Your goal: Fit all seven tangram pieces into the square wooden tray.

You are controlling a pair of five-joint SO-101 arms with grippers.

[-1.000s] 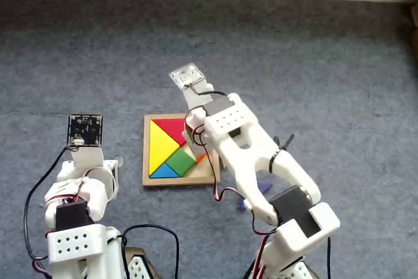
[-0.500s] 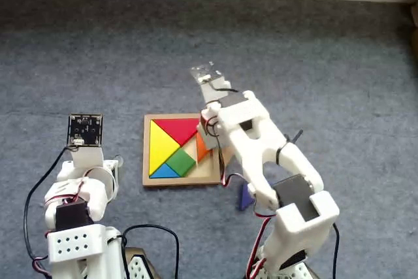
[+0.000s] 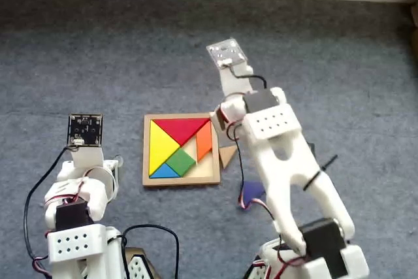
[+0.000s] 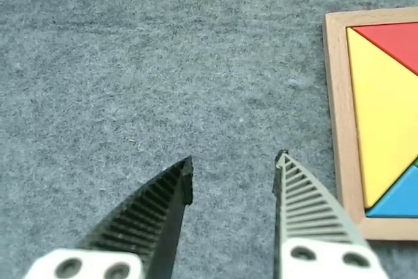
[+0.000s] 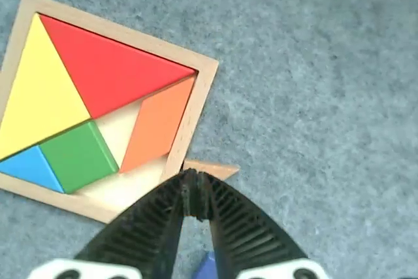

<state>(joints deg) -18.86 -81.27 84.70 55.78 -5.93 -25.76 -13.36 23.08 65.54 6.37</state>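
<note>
Hovering clenched and empty beside the square wooden tray (image 3: 145, 151), the right arm's jaws overlook a tan wooden triangle (image 3: 227, 155), left jaws parted.

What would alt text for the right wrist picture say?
The right gripper, shut and empty, hangs at the edge of a square wooden tray holding five coloured pieces. A tan triangle lies just outside it.
</note>
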